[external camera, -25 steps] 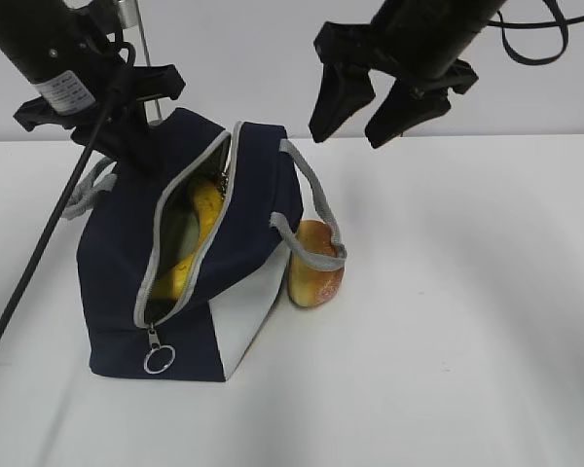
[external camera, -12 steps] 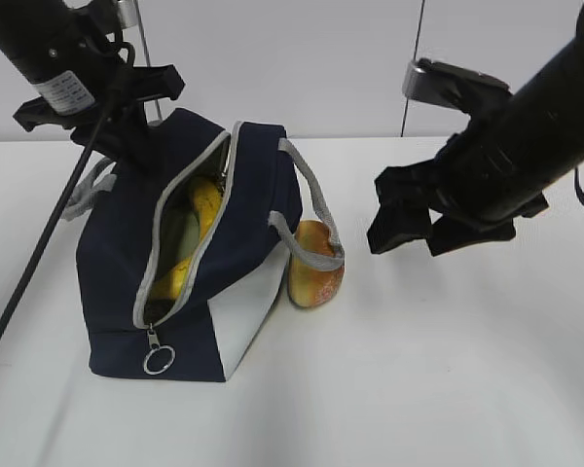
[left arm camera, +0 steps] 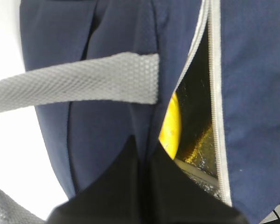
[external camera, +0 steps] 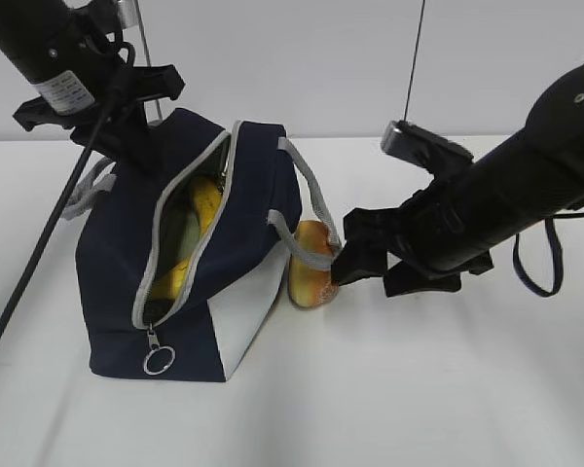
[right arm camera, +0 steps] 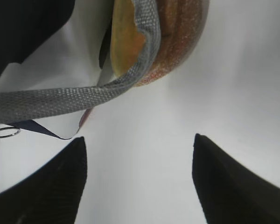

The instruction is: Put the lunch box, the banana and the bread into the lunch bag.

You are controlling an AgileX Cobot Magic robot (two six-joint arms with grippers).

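One lunch bag (external camera: 190,263) stands on the white table (external camera: 448,389) with its zipper open along the top; one ring pull (external camera: 158,360) hangs at the near end of the zipper. Two grey handles are present: one (external camera: 316,219) drapes over the right side of the bag, the other (external camera: 83,195) lies at the left rear. One banana (external camera: 197,229) sits inside the bag, visible through the opening. A pale green surface beside it may be the lunch box; it is too obscured to confirm. One bread (external camera: 314,265) rests on the table outside the bag, touching its right side, with the right-hand handle lying across it. Two grippers are in view. The left gripper (left arm camera: 147,154) is closed and pinches the navy fabric at the rear edge of the opening; its body is largely cut off in the left wrist view. The right gripper (external camera: 365,272) has its jaws spread wide and holds nothing; it is low, just beside the bread on the right. In the right wrist view only the two dark fingertips (right arm camera: 60,182) show, with the bread partly covered by the handle.
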